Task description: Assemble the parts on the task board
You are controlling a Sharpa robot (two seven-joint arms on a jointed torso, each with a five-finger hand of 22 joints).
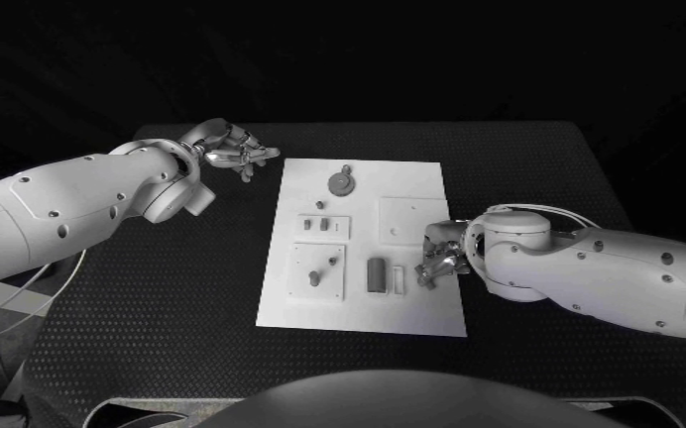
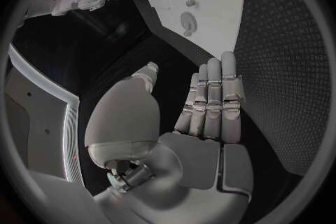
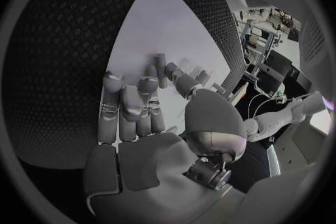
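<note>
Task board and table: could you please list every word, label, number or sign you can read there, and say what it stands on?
None can be read. The task board is plain white, its grey parts bear no marks, and the black table shows just a dotted texture.

My head view dim, task board [image 1: 414, 319] brightest; my wrist views bend edges, dark rims all round.

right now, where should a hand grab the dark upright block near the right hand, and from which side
Judging by its pose, pinch the dark block across its long narrow faces, coming from above. It stands on the task board, narrow and elongated, with a pale strip close beside it. The right hand hovers nearest, so it seems the likely one.
</note>
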